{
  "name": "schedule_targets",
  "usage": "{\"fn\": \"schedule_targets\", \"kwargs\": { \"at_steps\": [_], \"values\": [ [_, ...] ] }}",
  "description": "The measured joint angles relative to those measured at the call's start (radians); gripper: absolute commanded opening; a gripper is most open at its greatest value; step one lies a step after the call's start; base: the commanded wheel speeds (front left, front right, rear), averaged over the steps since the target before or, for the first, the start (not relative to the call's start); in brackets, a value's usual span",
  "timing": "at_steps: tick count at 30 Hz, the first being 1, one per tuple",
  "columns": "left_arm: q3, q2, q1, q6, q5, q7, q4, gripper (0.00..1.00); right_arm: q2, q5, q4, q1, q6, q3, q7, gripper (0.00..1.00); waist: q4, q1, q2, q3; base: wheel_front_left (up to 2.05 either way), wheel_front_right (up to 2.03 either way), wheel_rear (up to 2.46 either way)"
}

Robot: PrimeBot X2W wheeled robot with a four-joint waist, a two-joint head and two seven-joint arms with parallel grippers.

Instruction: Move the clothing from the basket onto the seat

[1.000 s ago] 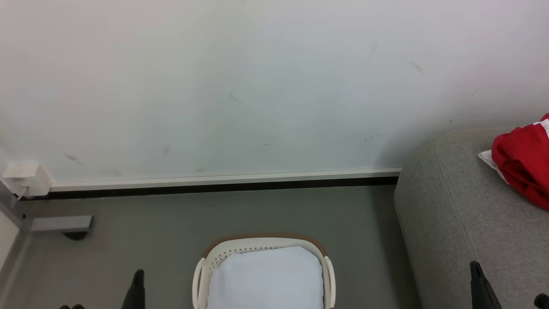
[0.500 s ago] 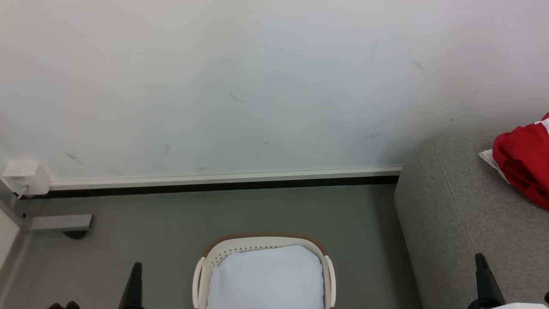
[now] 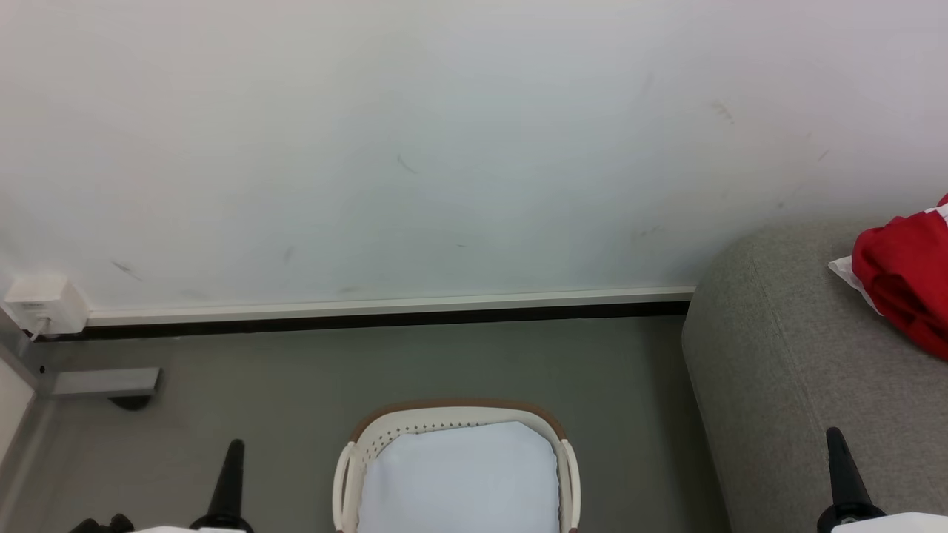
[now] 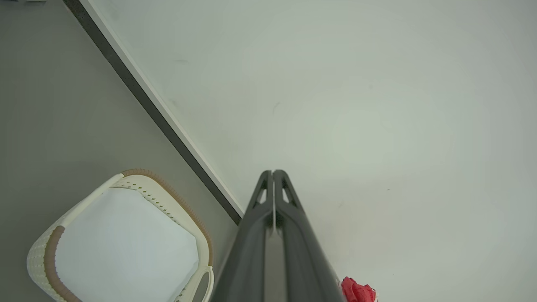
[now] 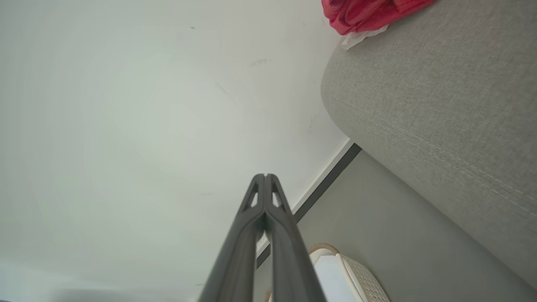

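Note:
The cream-white basket [image 3: 566, 474] with a brown rim stands on the grey floor at the bottom centre, with a plain white cloth [image 3: 459, 481] lying in it. Red clothing [image 3: 900, 277] with white trim is heaped on the grey seat [image 3: 785, 355] at the right. My left gripper [image 3: 234, 448] points up left of the basket, shut and empty. My right gripper [image 3: 834, 437] rises over the seat's near part, also shut and empty. The left wrist view shows the basket [image 4: 42, 260] and a bit of red clothing [image 4: 356, 290]; the right wrist view shows the clothing [image 5: 365, 12] on the seat [image 5: 428, 96].
A white wall [image 3: 444, 148] with a skirting board closes off the floor behind the basket. A white socket box [image 3: 41, 303] and a grey bracket [image 3: 107, 383] sit at the far left. Grey floor [image 3: 296, 392] lies open between the basket and the wall.
Both grippers have risen a little higher into the head view, the right one also drifting slightly right. The basket, cloth and red clothing have stayed put.

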Motion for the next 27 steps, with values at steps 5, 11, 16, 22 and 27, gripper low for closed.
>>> {"fn": "schedule_targets", "kwargs": {
  "at_steps": [5, 11, 16, 22, 27],
  "values": [
    [0.002, 0.000, -0.007, 0.000, -0.048, 0.013, -0.004, 0.00, 0.000, 0.050, -0.005, -0.009, 0.000, -0.004, 0.012, 0.00, 0.000, 0.0000, 0.0000, 0.001, 0.00, 0.00, 0.00],
    [0.005, 0.000, -0.016, 0.000, -0.101, 0.027, -0.007, 0.00, -0.001, 0.108, -0.010, -0.011, 0.000, -0.009, 0.029, 0.00, 0.001, 0.0000, 0.0000, 0.003, 0.00, 0.00, 0.00],
    [0.007, 0.000, -0.023, 0.000, -0.142, 0.043, -0.010, 0.00, -0.001, 0.152, -0.014, -0.016, 0.000, -0.013, 0.040, 0.00, 0.001, 0.0000, 0.0000, 0.004, 0.00, 0.00, 0.00],
    [0.010, 0.000, -0.028, 0.000, -0.197, 0.054, -0.014, 0.00, -0.002, 0.205, -0.019, -0.028, 0.000, -0.019, 0.053, 0.00, 0.002, 0.0000, 0.0000, 0.006, 0.00, 0.00, 0.00],
    [0.012, 0.000, -0.036, 0.000, -0.241, 0.064, -0.017, 0.00, -0.002, 0.251, -0.022, -0.030, 0.000, -0.024, 0.062, 0.00, 0.002, 0.0000, 0.0000, 0.007, 0.00, 0.00, 0.00]
  ]
}}
